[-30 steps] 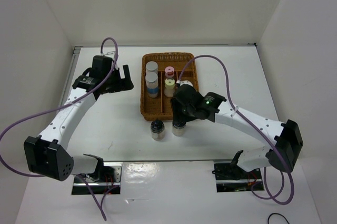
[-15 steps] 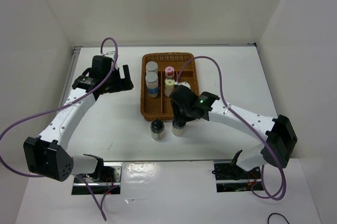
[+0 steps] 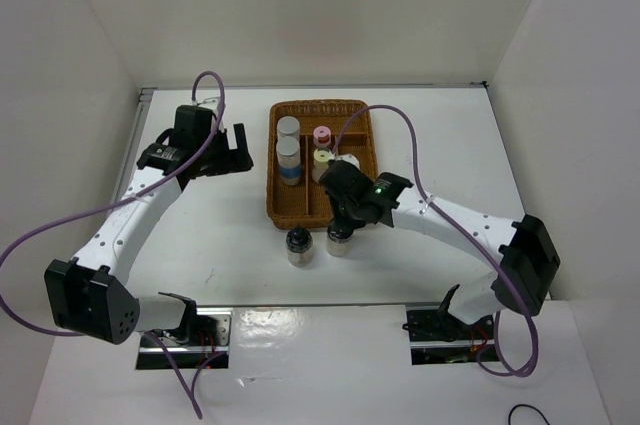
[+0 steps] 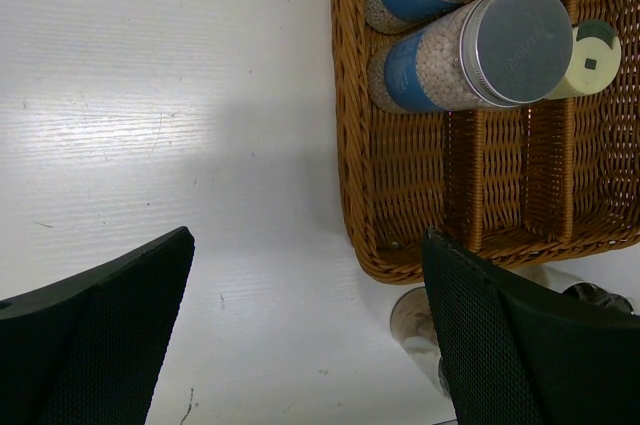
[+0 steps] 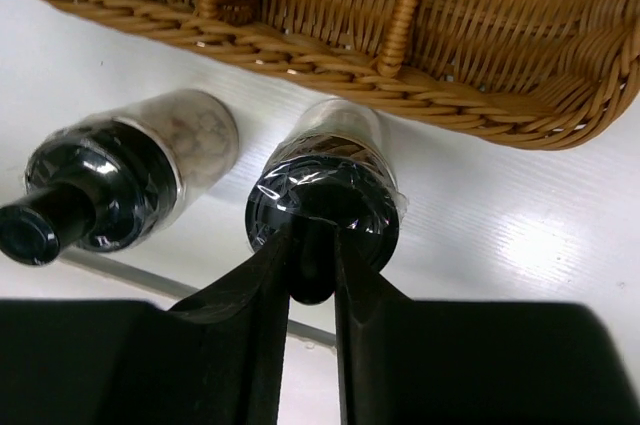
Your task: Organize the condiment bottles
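Note:
Two clear black-capped condiment bottles stand on the table just in front of the wicker tray (image 3: 272, 170). My right gripper (image 3: 343, 221) is shut on the top knob of the right one (image 3: 340, 241); in the right wrist view the fingers (image 5: 270, 285) pinch the knob of that bottle (image 5: 322, 200). The other black-capped bottle (image 3: 298, 245) (image 5: 120, 185) stands free to its left. Inside the tray are two white blue-banded bottles (image 3: 288, 128) (image 3: 289, 157), a pink-capped one (image 3: 322, 134) and a yellow-capped one (image 3: 322, 159). My left gripper (image 3: 240, 150) (image 4: 307, 240) hangs open left of the tray, holding nothing.
White walls close in the table at the back and both sides. The tray's front compartments (image 4: 500, 175) hold nothing. A purple cable (image 3: 400, 120) arcs over the tray's right side. Both arm bases sit at the near edge.
My right gripper has closed onto the knob of the right black-capped bottle, and the right arm has shifted slightly left. The left arm has not moved.

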